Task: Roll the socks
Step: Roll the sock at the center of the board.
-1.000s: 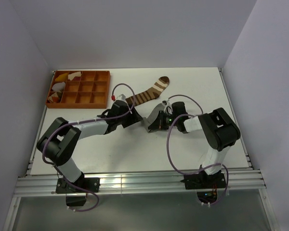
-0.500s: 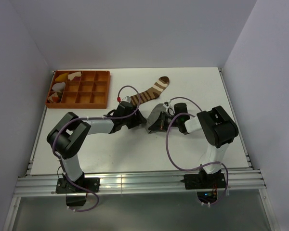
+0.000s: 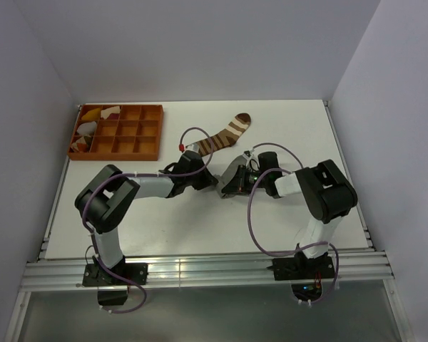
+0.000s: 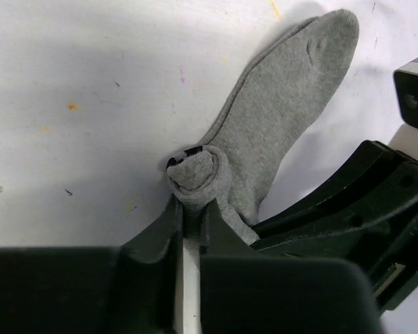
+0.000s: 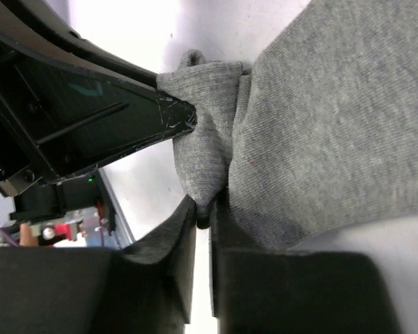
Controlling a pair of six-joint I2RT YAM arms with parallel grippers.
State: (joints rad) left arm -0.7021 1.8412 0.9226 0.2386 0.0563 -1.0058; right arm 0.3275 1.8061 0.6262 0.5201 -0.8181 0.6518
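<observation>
A: L end effector (image 4: pixel 190 209)?
B: Clamped on grey sock's (image 4: pixel 279 118) rolled cuff, mid tabletop (image 3: pixel 292 128).
A: R end effector (image 5: pixel 203 209)?
B: Pinching same sock's fold. The brown sock (image 3: pixel 221 137) lies flat just beyond, far side.

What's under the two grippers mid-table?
The grey sock, lying on the table; left gripper and right gripper both pinch its rolled cuff end. From above, the arms cover most of it.

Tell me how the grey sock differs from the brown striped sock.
The grey sock is plain; the brown sock has white stripes. The grey sock's cuff is rolled and pinched by the left gripper and right gripper; the brown sock lies flat, ungripped, farther back. Both rest on the white table.
</observation>
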